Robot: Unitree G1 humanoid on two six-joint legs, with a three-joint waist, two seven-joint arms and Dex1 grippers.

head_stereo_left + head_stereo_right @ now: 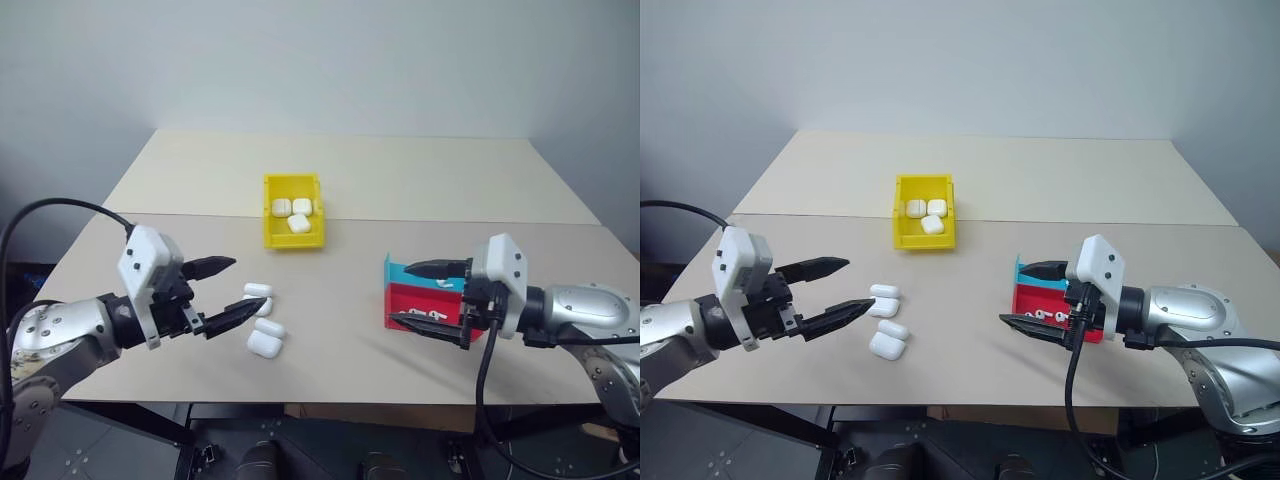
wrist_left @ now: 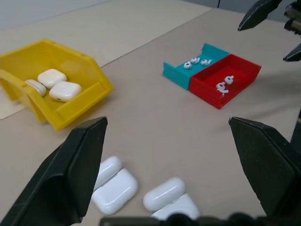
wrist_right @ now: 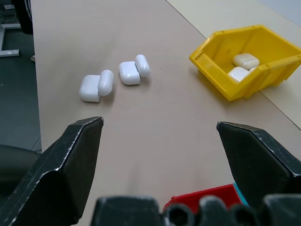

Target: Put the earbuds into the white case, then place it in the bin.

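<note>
Between both arms' released fingers [image 1: 222, 292] [image 1: 424, 294], open cases [image 1: 263, 330] lie beside bin [image 1: 293, 235], tray [image 2: 211, 75].

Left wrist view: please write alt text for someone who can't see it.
Two open white earbud cases lie on a beige table between the left gripper's spread black fingers. Beyond them stand a yellow bin holding three closed cases and a teal-and-red tray with loose earbuds in both halves.

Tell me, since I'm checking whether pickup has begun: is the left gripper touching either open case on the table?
Apart. In the left wrist view, the left gripper hangs open above the open cases, bare table visible between.
</note>
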